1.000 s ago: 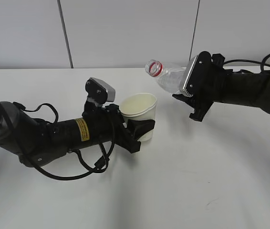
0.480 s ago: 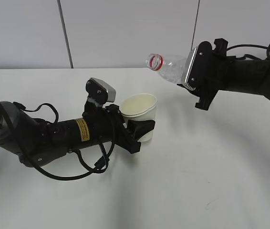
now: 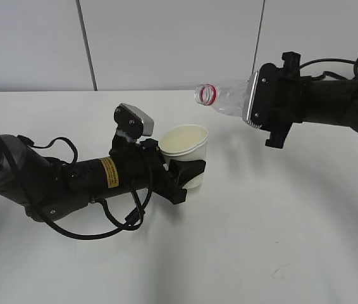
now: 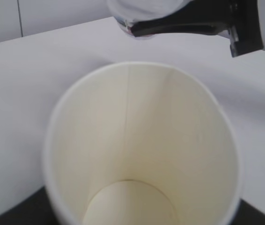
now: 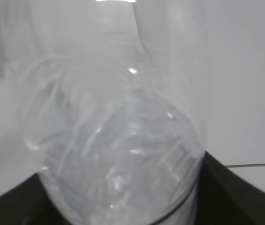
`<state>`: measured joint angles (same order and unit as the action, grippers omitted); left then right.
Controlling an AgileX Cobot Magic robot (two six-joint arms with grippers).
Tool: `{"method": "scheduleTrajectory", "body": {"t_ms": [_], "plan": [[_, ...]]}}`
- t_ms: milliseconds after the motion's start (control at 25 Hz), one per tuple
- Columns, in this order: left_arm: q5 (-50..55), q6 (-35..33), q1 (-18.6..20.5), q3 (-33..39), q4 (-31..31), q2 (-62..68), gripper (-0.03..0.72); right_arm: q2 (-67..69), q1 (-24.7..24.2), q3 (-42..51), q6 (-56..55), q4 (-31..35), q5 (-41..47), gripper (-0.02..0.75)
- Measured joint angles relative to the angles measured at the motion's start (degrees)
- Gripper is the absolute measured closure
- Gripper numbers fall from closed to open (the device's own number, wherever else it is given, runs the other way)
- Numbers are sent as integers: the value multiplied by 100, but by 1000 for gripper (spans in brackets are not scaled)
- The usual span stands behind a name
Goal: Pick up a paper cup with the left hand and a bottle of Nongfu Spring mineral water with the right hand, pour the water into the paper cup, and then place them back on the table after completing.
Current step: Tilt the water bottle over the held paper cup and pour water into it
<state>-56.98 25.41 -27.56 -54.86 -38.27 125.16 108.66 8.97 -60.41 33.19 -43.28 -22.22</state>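
Reading labels: the left hand (image 3: 188,172) carries a yellow sticker (image 3: 109,171) with print too small to read; no brand shows on the bottle (image 3: 226,99).
Left hand's hold: fingers clenched around the paper cup (image 3: 187,152).
Cup: upright, open mouth up, low over the table (image 3: 261,240); whether its base touches cannot be told.
Right hand (image 3: 245,106): clamped around the bottle's body.
Bottle: clear, uncapped, red neck ring, lying nearly level, mouth pointing left, above and right of the cup.
Left arm: stretched low along the table from the left.
Right arm: reaching in from the right, raised.
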Motion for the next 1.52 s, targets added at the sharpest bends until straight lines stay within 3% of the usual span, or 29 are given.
{"method": "scheduleTrajectory", "body": {"t_ms": [1520], "plan": [[-59, 0, -25, -14, -327, 0, 310, 0, 0, 0, 1607, 158, 26, 284]]}}
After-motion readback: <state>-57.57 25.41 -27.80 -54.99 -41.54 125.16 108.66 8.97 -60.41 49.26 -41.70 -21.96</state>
